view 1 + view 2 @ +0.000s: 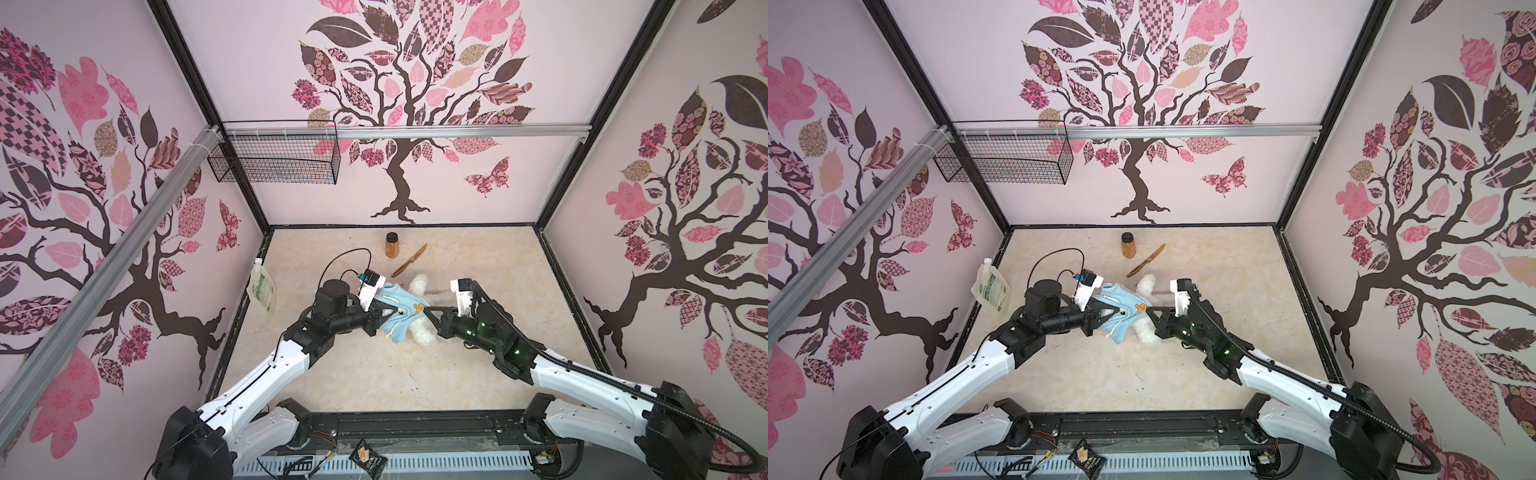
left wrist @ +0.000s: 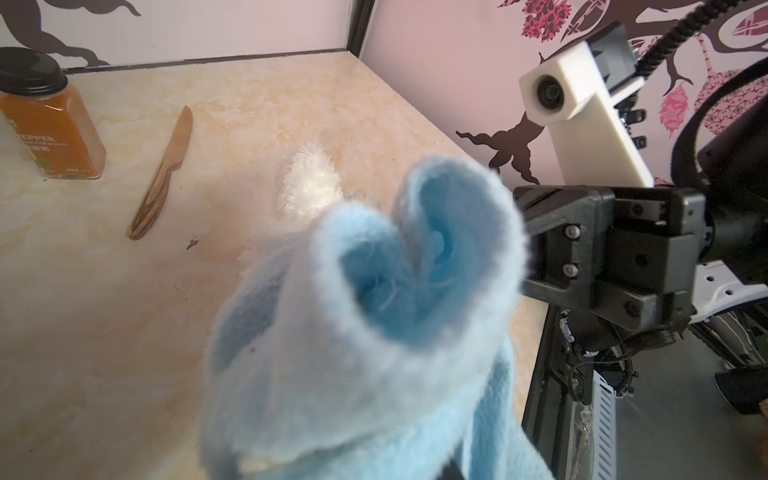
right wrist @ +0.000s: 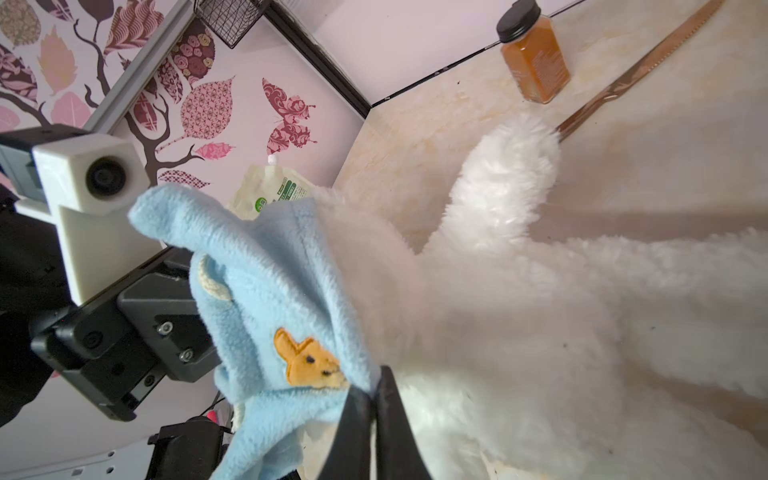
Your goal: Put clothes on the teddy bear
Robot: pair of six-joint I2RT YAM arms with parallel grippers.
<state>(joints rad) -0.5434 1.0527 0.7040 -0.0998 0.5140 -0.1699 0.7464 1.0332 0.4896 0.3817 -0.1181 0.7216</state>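
Observation:
The fluffy white teddy bear lies mid-table in both top views, its body partly inside a light blue shirt with a tan bear-face print. From the left, my left gripper reaches into the shirt. In the left wrist view the shirt drapes over its jaws and hides them, with white bear fur beyond. From the right, my right gripper is shut on the shirt's edge right beside the print, against the bear. In a top view the two grippers face each other across the shirt.
A brown spice jar and a wooden knife lie just behind the bear. A white refill pouch leans at the left wall. A wire basket hangs on the back rail. A small snack packet sits on the front rail.

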